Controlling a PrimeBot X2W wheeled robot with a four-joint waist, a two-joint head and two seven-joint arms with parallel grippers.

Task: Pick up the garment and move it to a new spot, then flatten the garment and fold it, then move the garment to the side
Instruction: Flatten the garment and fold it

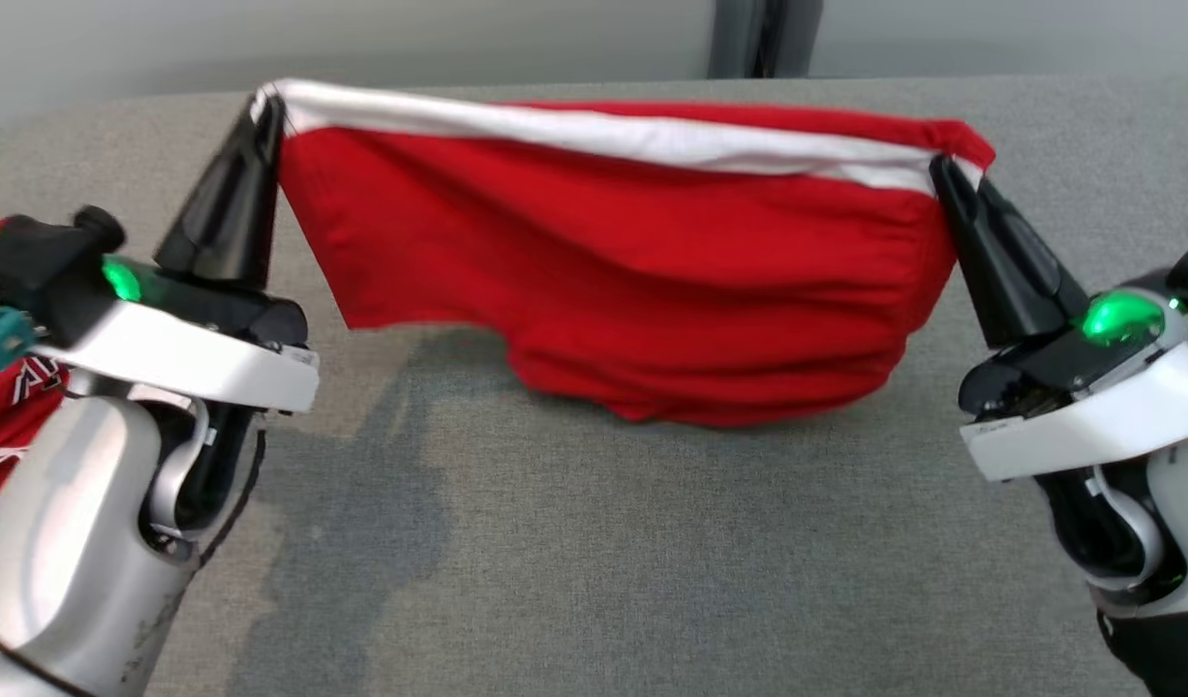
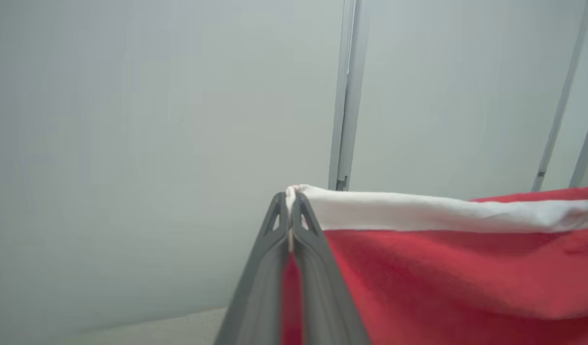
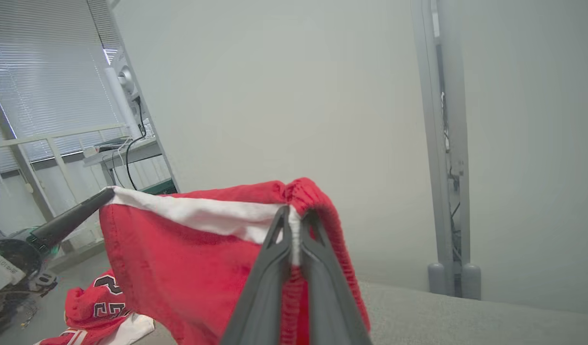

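The garment [image 1: 613, 261] is red cloth with a white band along its top edge, stretched in the air between my two grippers above the grey table [image 1: 594, 561]; its lower edge sags close to the tabletop. My left gripper [image 1: 267, 97] is shut on the garment's upper left corner, seen close up as left gripper [image 2: 290, 199] pinching the white band of the garment [image 2: 466, 278]. My right gripper [image 1: 940, 165] is shut on the upper right corner; the right wrist view shows right gripper [image 3: 294, 215] clamped on the gathered edge of the garment [image 3: 188, 263], with the left gripper [image 3: 107, 194] at the far corner.
More red and white clothing [image 1: 8, 416] lies at the table's left edge behind my left arm, also seen as a numbered red jersey [image 3: 102, 306]. A pale wall with a grey post [image 1: 758, 39] stands behind the table. The near half of the tabletop is bare grey fabric.
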